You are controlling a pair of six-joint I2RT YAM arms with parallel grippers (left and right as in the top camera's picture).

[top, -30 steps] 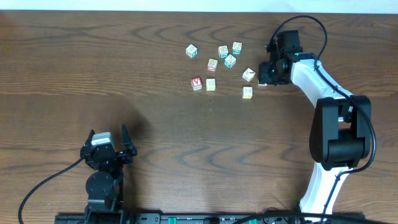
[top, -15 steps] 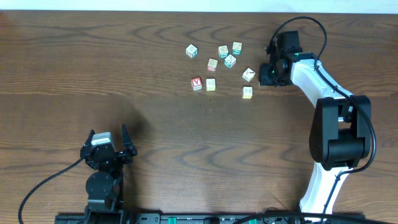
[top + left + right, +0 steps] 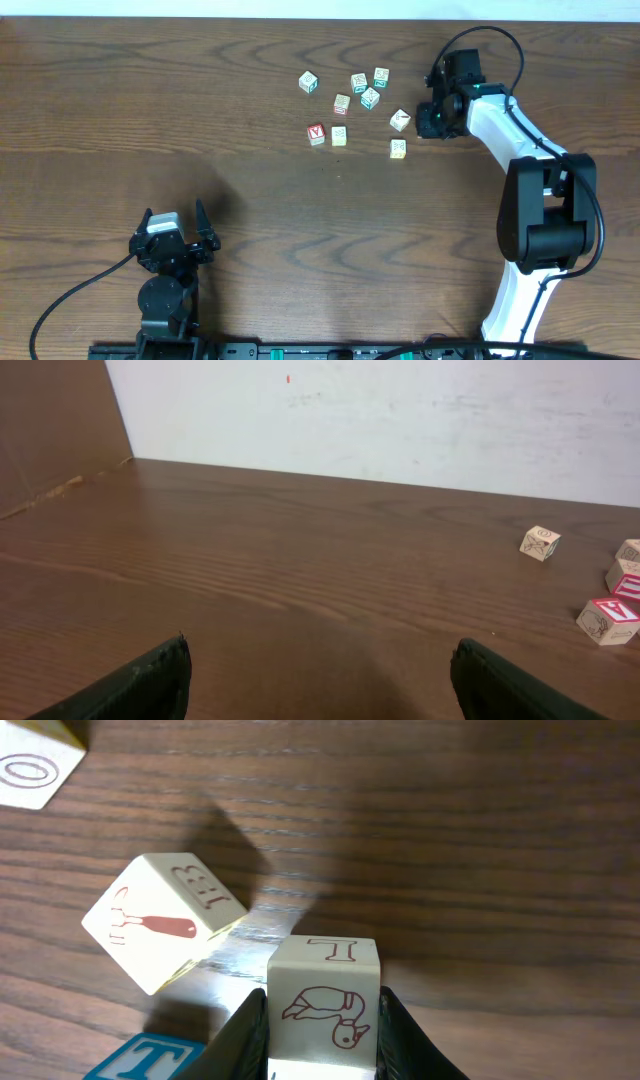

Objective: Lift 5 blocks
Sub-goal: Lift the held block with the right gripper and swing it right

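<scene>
Small wooden blocks lie scattered at the back of the table, among them a red V block [image 3: 317,133], a cream one [image 3: 339,135] beside it and another [image 3: 398,148] further right. My right gripper [image 3: 432,120] is at the cluster's right edge, shut on a cream block [image 3: 322,1005] with a dark red T and a bird print; both jaws press its sides. A tilted block [image 3: 165,920] with a hammer print lies just left of it, apart. My left gripper [image 3: 320,685] stands open near the table's front left, nothing between its fingers, far from the blocks.
A teal T cube [image 3: 135,1060] and an O cube [image 3: 35,765] lie left of the held block. More teal and green cubes [image 3: 370,97] sit at the back of the cluster. A white wall [image 3: 400,410] rises behind the brown wooden table [image 3: 150,120].
My right jaws have closed in onto the T block's sides, and the gripper now covers it from above. The left arm has not moved.
</scene>
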